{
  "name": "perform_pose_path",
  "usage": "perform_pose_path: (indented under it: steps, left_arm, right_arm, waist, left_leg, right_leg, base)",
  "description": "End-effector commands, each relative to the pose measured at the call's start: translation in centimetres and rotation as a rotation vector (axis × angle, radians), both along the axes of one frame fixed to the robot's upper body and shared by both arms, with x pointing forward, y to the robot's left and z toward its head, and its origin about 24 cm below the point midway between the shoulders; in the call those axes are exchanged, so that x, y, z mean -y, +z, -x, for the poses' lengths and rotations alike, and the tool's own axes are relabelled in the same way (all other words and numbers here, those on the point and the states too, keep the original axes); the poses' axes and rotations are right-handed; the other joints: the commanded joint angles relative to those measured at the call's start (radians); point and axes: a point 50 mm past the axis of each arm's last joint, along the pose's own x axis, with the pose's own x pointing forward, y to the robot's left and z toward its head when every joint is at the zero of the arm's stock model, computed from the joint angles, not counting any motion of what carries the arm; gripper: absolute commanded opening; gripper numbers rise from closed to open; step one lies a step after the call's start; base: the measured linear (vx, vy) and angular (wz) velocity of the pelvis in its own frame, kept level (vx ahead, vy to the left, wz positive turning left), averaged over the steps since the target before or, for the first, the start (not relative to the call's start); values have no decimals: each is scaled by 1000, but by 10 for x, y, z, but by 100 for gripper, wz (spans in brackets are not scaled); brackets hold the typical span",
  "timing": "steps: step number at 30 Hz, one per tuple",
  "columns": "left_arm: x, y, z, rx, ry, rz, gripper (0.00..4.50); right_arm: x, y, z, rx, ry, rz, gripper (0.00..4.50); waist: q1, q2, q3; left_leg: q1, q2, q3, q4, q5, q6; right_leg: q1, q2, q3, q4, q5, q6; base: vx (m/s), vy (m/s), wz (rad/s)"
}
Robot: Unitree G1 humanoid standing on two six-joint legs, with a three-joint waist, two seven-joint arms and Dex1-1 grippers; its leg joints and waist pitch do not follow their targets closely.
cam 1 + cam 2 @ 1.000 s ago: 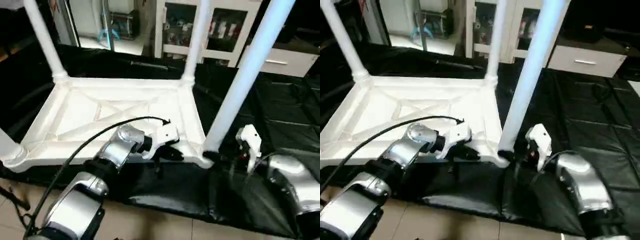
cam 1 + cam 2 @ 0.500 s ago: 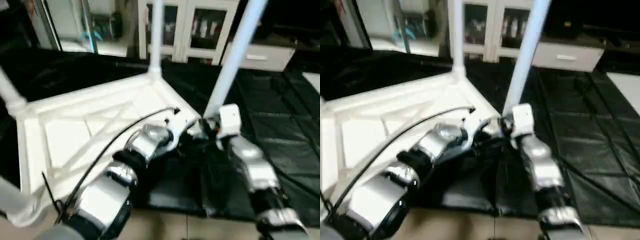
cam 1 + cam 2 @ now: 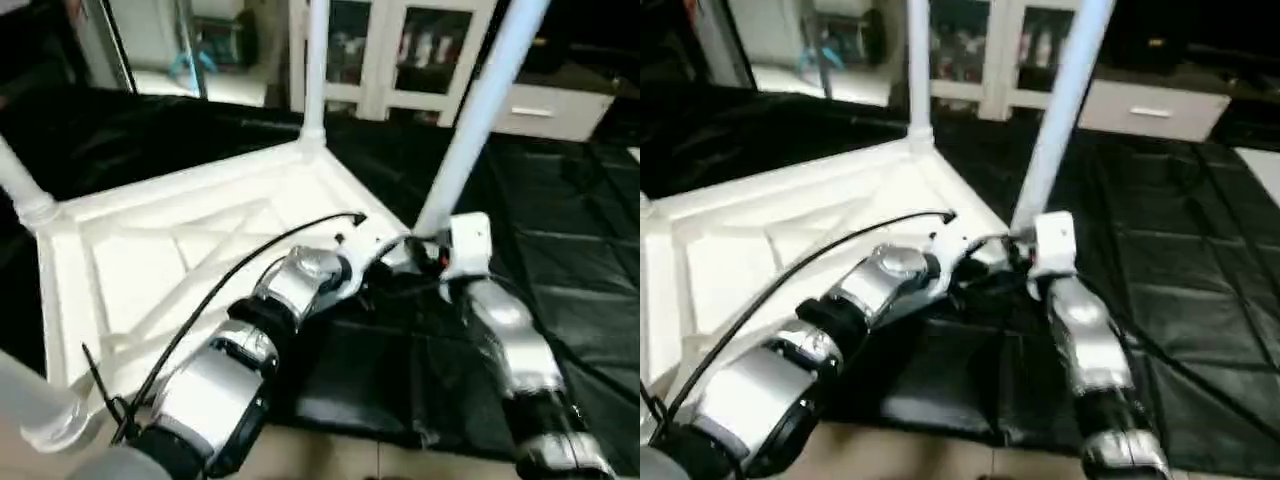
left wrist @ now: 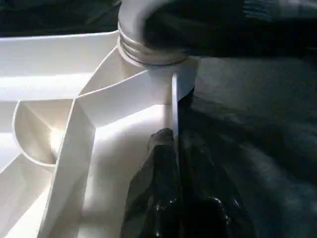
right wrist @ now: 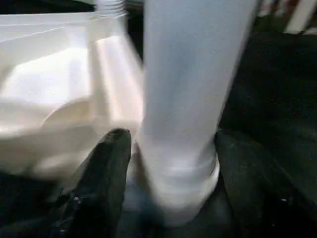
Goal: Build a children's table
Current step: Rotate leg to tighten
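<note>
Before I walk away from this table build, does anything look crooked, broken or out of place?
Nothing looks broken. The tabletop lies upside down on the black mat, legs pointing up. The near right leg leans a little in the head views, and threads show above its corner socket, so it may not be fully screwed in.

1. Black sheeting (image 3: 560, 250) covers the floor.
2. A white cabinet (image 3: 400, 55) with glass doors stands at the back.
3. A white drawer unit (image 3: 545, 110) sits beside it.
4. Pale floor tiles (image 3: 330, 462) show nearest the camera.
</note>
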Motion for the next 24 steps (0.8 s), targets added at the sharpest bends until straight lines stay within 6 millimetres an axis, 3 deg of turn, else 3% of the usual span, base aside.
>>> perform_pose_path:
  steps: [1,4,5,7,9,10,11,12,14,16,19,21,24]
  left_arm:
    - [-8,-1,0,19,-37,-23,0]
    - [-12,-5,8,-22,-161,-7,0]
    - [-13,-5,9,-24,-178,-7,0]
    - [-17,-8,16,-61,-279,-14,0]
    - [-19,-10,19,-77,-321,-14,0]
    - [-20,-10,23,-87,-378,-7,0]
    - [-23,-10,31,-116,-491,6,0]
    - [-23,-10,32,-121,-505,7,0]
    - [-25,-10,37,-154,-558,9,0]
    - [-26,-10,38,-160,-573,4,0]
    - [-28,-10,40,-168,-599,1,0]
    - [-28,-9,43,-174,-620,2,0]
    - [-28,-8,44,-180,-636,0,0]
  right_arm:
    - [5,5,2,12,15,-20,308]
    - [25,15,6,41,16,3,326]
    - [28,16,7,41,18,4,338]
    - [37,20,13,11,93,-16,351]
    - [40,21,17,-1,141,-29,380]
    - [42,22,21,-12,208,-30,389]
    - [46,24,36,-48,399,-18,389]
    - [46,25,39,-55,426,-16,397]
    - [50,26,52,-104,558,-20,415]
    - [56,26,55,-134,590,-12,424]
    - [58,28,57,-155,633,-12,424]
    - [56,28,55,-159,678,2,424]
    - [54,27,52,-167,713,15,424]
  waist:
    - [8,-8,-62]
    - [14,-8,-67]
    - [17,-7,-63]
    - [23,-8,-61]
    - [25,-8,-57]
    - [27,-7,-55]
    - [32,-9,-53]
    - [38,-10,-51]
    - [52,-6,-48]
    - [55,-6,-50]
    - [64,-8,-51]
    - [66,-12,-52]
    - [65,-13,-53]
  left_leg:
    - [-1,34,-18,-73,-170,117]
    - [3,34,-14,-64,-94,141]
    - [5,34,-10,-63,-102,150]
    - [5,35,-10,-65,-126,156]
    - [9,37,-10,-69,-191,127]
    - [10,38,-11,-70,-205,121]
    - [9,40,-12,-73,-230,112]
    - [10,43,-13,-72,-235,114]
    - [21,48,-8,-75,-258,108]
    - [17,47,-10,-77,-255,90]
    - [20,47,-9,-76,-244,76]
    - [12,46,-11,-75,-223,80]
    - [11,45,-11,-73,-209,83]
  right_leg:
    - [55,-42,29,-52,-181,-221]
    - [53,-39,32,-35,-71,-269]
    - [49,-39,34,-36,-75,-273]
    - [54,-41,34,-39,-105,-272]
    - [46,-41,34,-49,-196,-256]
    - [46,-41,34,-52,-215,-254]
    - [49,-42,35,-54,-247,-240]
    - [51,-43,36,-55,-254,-235]
    - [39,-41,40,-56,-264,-238]
    - [40,-42,40,-54,-266,-236]
    - [38,-45,42,-53,-265,-238]
    - [43,-47,41,-48,-254,-232]
    - [43,-48,40,-47,-252,-231]
  base:
    - [0,0,0]
    - [0,0,0]
    - [0,0,0]
    - [0,0,0]
    - [0,0,0]
    - [0,0,0]
    - [0,0,0]
    - [0,0,0]
    - [0,0,0]
    - [0,0,0]
    - [0,0,0]
    - [0,0,0]
    - [0,0,0]
